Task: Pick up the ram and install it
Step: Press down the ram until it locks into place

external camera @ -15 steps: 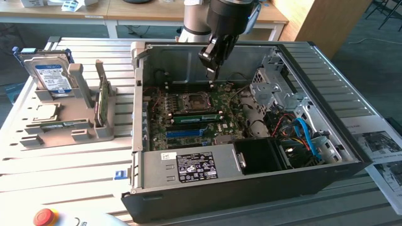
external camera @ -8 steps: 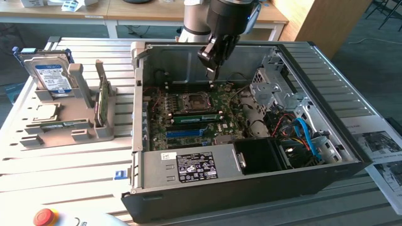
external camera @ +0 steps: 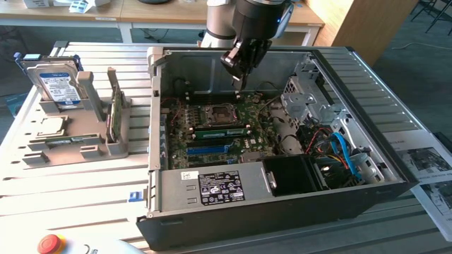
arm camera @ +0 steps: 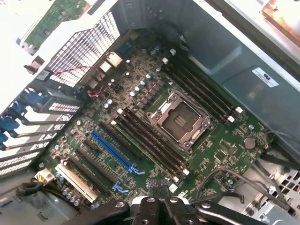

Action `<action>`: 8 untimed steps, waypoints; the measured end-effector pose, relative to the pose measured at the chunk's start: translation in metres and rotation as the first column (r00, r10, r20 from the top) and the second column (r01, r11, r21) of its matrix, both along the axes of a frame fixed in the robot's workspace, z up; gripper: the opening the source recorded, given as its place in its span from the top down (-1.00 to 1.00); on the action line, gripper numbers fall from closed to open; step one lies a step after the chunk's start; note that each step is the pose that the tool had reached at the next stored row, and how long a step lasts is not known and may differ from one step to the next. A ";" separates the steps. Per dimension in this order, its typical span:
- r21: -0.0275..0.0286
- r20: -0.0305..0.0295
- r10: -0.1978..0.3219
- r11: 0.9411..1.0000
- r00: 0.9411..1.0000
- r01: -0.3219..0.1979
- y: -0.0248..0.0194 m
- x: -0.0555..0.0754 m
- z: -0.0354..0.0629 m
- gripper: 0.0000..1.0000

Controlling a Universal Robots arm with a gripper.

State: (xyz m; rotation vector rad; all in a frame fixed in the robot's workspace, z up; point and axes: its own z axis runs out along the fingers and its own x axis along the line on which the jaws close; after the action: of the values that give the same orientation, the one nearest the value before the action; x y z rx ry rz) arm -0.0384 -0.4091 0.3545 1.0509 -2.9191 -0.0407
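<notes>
The ram (external camera: 222, 131), a long green stick, lies along the memory slots just in front of the square CPU socket (external camera: 215, 114) on the motherboard (external camera: 211, 152) inside the open computer case. My gripper (external camera: 240, 80) hangs high above the memory slots in front of the socket and well clear of the ram. Its fingers are shut with nothing between them. In the wrist view the shut gripper (arm camera: 159, 190) looks down on the socket (arm camera: 178, 121) and the dark memory slots (arm camera: 150, 143); I cannot make out the ram there.
At the exterior view's left, a grey holder (external camera: 78, 151) carries a hard drive (external camera: 60, 84) and a matching green stick (external camera: 113, 114) standing on edge. Case walls, a drive cage (external camera: 307, 100), cables (external camera: 339, 151) and the power supply (external camera: 211, 186) ring the board. A red button (external camera: 51, 243) sits at the front.
</notes>
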 end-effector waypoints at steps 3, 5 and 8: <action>-0.001 0.001 -0.029 1.000 1.000 0.029 0.0000 0.000 0.0000 0.79; -0.002 0.001 -0.050 0.999 0.999 0.050 0.0000 0.000 0.0000 0.79; -0.003 0.002 -0.079 0.997 0.997 0.079 0.0000 0.000 -0.0001 0.79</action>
State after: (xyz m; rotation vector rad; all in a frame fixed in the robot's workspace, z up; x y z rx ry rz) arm -0.0384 -0.4091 0.3544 0.9347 -2.9602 -0.0383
